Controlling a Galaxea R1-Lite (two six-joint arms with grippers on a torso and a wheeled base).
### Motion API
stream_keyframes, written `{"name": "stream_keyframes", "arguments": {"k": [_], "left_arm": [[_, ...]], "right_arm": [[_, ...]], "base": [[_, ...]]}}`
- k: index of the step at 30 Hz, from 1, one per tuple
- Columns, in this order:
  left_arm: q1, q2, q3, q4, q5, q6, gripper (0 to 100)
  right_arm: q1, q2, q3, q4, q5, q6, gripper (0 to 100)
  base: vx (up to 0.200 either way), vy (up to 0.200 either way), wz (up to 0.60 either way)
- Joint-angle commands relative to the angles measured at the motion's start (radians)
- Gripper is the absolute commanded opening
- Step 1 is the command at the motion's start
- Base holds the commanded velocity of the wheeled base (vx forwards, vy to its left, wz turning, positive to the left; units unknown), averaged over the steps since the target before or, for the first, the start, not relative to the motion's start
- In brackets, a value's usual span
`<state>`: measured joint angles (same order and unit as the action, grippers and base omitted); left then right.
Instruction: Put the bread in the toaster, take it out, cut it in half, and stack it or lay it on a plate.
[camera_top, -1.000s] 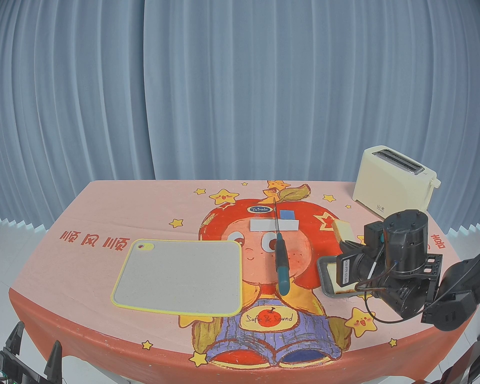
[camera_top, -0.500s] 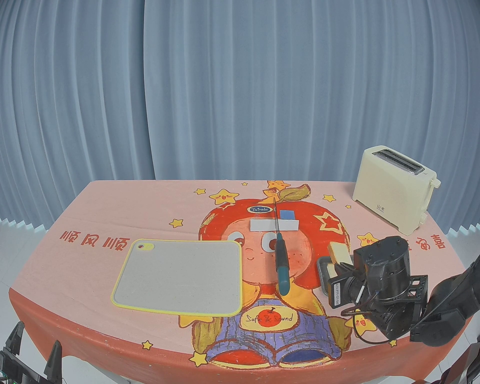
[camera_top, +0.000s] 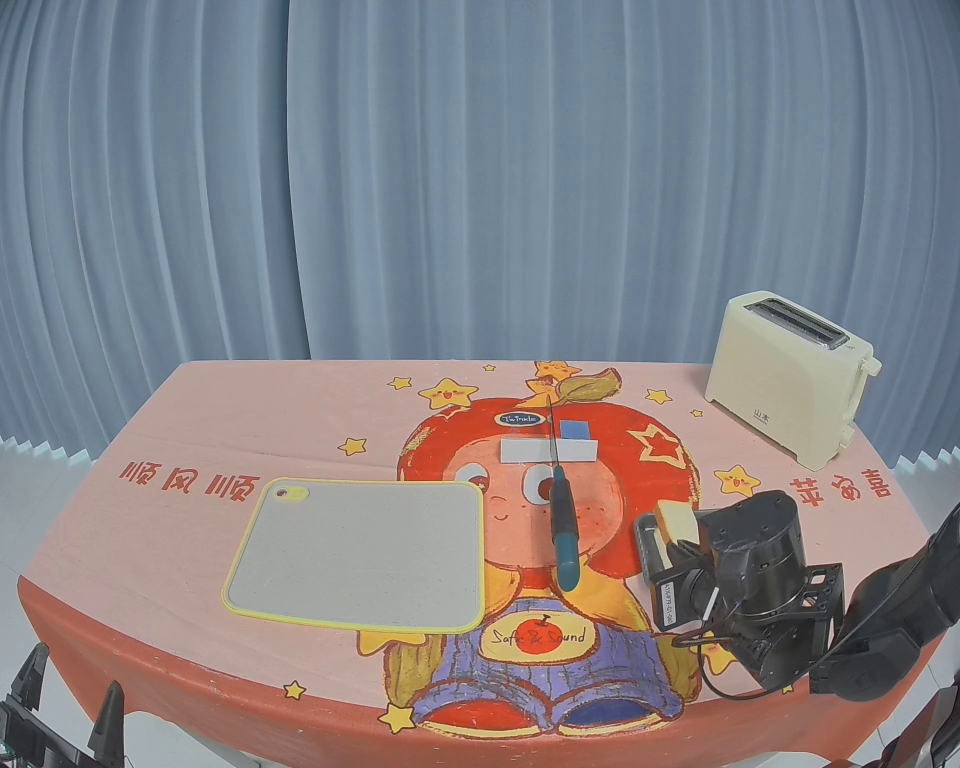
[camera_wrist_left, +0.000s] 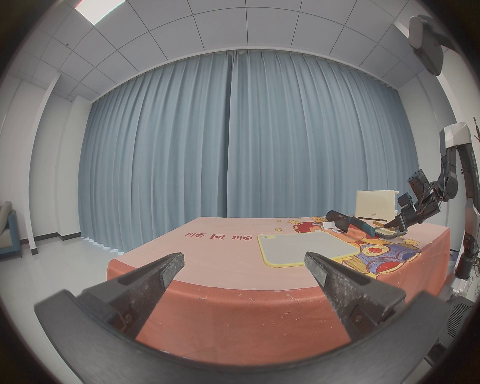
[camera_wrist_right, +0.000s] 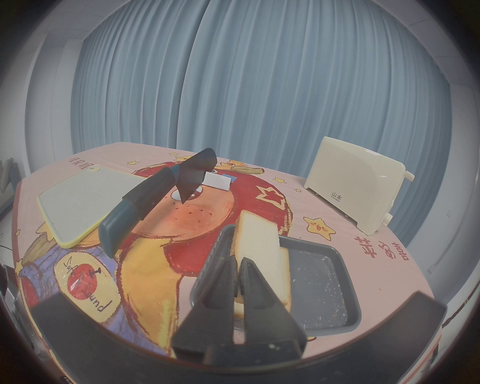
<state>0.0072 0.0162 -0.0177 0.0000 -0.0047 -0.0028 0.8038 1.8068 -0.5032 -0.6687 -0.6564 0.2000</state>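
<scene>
The right arm bends low over the table's front right corner. Its gripper (camera_wrist_right: 239, 265) is pinched tight on a slice of bread (camera_wrist_right: 257, 240), held on edge over the dark tray (camera_wrist_right: 325, 282). The left gripper (camera_wrist_left: 243, 257) hangs with jaws spread wide, off the table's front left. Over the last second the right arm has drawn the bread back from the toaster (camera_top: 790, 385) and lower.

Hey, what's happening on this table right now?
The robot's right tool is pinching a slice of bread, held on edge over a dark tray. The toaster stands at the table's far right with nothing sticking out of it. A knife lies mid-table, apart from the bare board on its left. The left tool hangs open, off the table's near edge.
</scene>
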Motion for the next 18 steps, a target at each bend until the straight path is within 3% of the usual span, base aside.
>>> {"name": "stream_keyframes", "arguments": {"k": [1,15,16,18], "left_arm": [[0.000,-0.016,0.018,0.000,0.000,0.000,100],[0.000,-0.016,0.018,0.000,0.000,0.000,100],[0.000,-0.016,0.018,0.000,0.000,0.000,100],[0.000,-0.016,0.016,0.000,0.000,0.000,100]], "right_arm": [[0.002,0.002,0.000,0.000,-0.011,-0.001,0],[0.015,0.025,0.000,-0.005,-0.017,0.001,0],[0.017,0.026,0.000,-0.006,-0.016,0.001,100],[0.017,0.028,0.000,-0.008,-0.016,0.002,100]], "base": [[0.000,0.000,0.00],[0.000,0.000,0.00],[0.000,0.000,0.00],[0.000,0.000,0.00]]}}
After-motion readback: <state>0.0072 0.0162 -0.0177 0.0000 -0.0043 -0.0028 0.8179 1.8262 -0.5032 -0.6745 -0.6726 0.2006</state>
